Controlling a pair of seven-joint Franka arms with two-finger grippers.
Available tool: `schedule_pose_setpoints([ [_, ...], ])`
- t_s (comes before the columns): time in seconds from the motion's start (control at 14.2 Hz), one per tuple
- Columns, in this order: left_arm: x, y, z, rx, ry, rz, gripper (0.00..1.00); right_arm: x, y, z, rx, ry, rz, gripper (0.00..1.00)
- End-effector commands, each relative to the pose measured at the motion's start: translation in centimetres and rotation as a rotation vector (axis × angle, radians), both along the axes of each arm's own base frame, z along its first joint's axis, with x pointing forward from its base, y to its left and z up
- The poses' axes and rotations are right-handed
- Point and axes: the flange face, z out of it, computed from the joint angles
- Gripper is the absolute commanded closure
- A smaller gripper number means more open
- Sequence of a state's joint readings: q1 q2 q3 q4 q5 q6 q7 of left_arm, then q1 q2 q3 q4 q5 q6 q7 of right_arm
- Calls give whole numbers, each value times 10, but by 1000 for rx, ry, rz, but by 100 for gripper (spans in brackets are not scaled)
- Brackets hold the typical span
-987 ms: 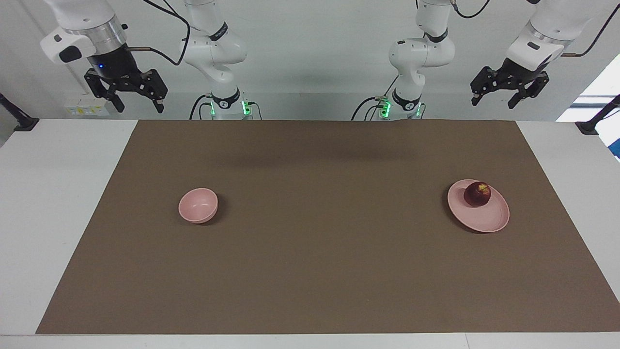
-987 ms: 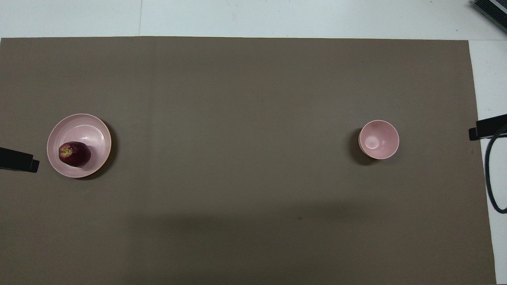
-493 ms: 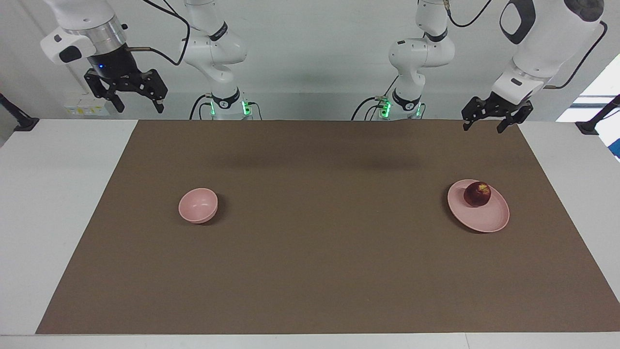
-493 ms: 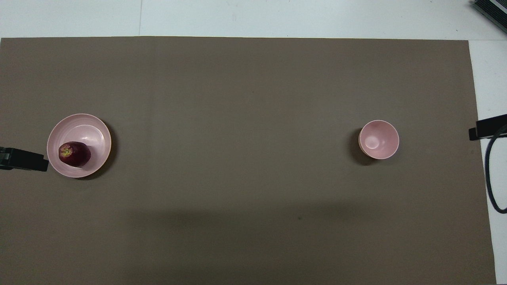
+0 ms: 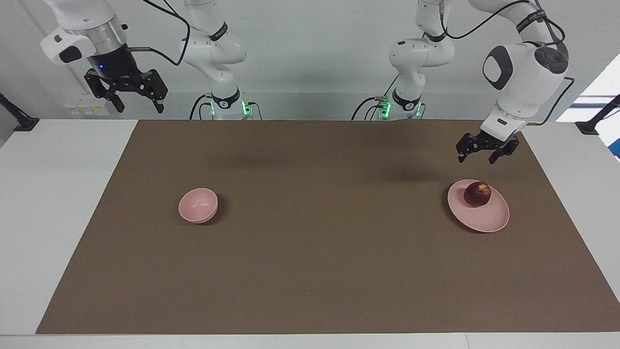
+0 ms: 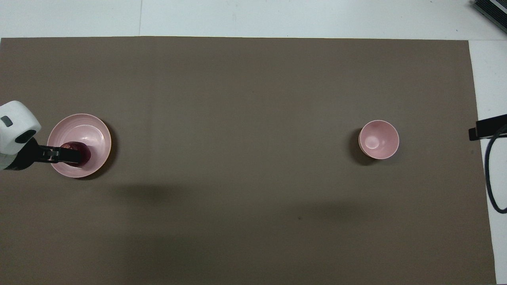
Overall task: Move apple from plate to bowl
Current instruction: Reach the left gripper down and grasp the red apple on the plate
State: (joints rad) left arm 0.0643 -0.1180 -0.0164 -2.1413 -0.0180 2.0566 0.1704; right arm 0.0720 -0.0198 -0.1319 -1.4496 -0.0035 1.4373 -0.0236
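Observation:
A dark-red apple [image 5: 477, 194] [image 6: 84, 154] lies on the wide pink plate [image 5: 484, 219] [image 6: 93, 130], on the part of it nearer the robots, toward the left arm's end of the table. My left gripper [image 5: 477, 156] [image 6: 73, 155] hangs open in the air over the apple, clear of it, and partly covers it in the overhead view. The small deep pink bowl [image 5: 198, 205] [image 6: 378, 139] stands with nothing in it toward the right arm's end. My right gripper [image 5: 139, 105] waits open, raised over the white table edge near its base.
A brown mat [image 5: 310, 271] covers most of the white table [image 5: 58, 194]. Black clamp mounts [image 5: 593, 123] sit at the table's corners by the robots. A black cable [image 6: 491, 178] loops at the right arm's end of the table.
The left arm has swung down and forward from its raised rest, bringing its open gripper over the plate and apple. Right arm, apple, plate and bowl have not moved.

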Motion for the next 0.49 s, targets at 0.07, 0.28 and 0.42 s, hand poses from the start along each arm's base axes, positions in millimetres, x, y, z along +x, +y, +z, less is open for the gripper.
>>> schedule_pose_setpoints([
  [0.07,12,27,-48,18,-58,9,0,-8,-5,0,14,-3,24,0],
  [0.28,19,38,-77,18,-66,29,0,-8,-5,0,14,-3,24,0],
  [0.42,18,43,-97,16,-47,35,0,-8,-5,0,14,-3,24,0],
])
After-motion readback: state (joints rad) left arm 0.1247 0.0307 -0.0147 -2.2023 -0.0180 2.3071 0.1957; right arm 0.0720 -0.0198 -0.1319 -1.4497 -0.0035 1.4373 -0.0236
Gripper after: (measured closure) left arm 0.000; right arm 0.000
